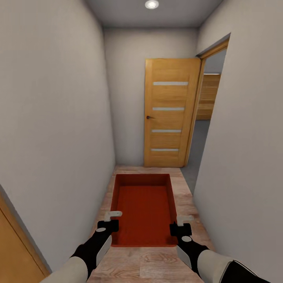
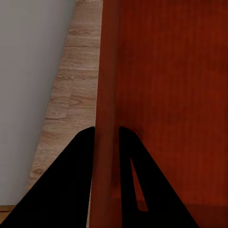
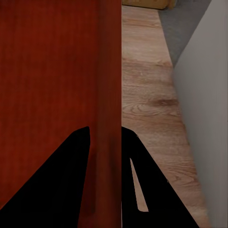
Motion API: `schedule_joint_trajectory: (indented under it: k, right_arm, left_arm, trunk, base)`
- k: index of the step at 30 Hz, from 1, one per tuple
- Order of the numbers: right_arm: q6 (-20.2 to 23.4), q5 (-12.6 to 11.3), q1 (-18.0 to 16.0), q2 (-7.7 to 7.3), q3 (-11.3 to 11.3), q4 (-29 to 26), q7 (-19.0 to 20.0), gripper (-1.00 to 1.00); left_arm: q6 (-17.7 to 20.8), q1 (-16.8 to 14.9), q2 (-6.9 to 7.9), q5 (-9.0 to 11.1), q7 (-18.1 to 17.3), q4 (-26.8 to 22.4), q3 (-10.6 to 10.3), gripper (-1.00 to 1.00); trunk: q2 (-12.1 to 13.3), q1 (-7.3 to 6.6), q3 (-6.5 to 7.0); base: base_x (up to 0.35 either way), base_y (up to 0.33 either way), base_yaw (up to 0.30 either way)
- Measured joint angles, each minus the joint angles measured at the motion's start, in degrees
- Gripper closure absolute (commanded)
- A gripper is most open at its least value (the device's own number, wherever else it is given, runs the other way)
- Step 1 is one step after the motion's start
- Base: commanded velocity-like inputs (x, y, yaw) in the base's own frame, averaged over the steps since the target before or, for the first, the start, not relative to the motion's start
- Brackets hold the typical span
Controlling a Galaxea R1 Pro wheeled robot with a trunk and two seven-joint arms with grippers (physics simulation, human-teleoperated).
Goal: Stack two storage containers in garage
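I am holding an orange-red storage container [image 1: 144, 204], open-topped and empty, level above the wood plank floor of a narrow hallway. My left gripper [image 1: 111, 221] is shut on its left wall [image 2: 107, 71], one finger on each side of the thin wall. On the opposite side my right gripper [image 1: 180, 225] is shut on the right wall [image 3: 109, 71] in the same way. Its red inner bottom [image 2: 175, 85] shows in both wrist views. The living room is out of view. A grey floor [image 1: 199, 145] lies past the doorway ahead on the right.
Pale walls [image 1: 55, 129] close in on both sides. A wooden door [image 1: 169, 114] with four glass slits stands open at the hallway's end, beside the doorway [image 1: 208, 102]. Another wooden door edge [image 1: 15, 251] sits at near left.
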Motion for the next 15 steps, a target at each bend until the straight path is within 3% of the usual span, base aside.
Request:
schedule_joint_trajectory:
  k: [15]
  right_arm:
    - [-0.03, -0.02, 0.0, 0.0, 0.0, 0.0, 0.0, 1.0]
  left_arm:
    - [0.0, 0.0, 0.0, -0.02, 0.0, -0.02, -0.01, 1.0]
  trunk:
    - [0.0, 0.0, 0.0]
  base:
    - [0.322, 0.0, 0.0]
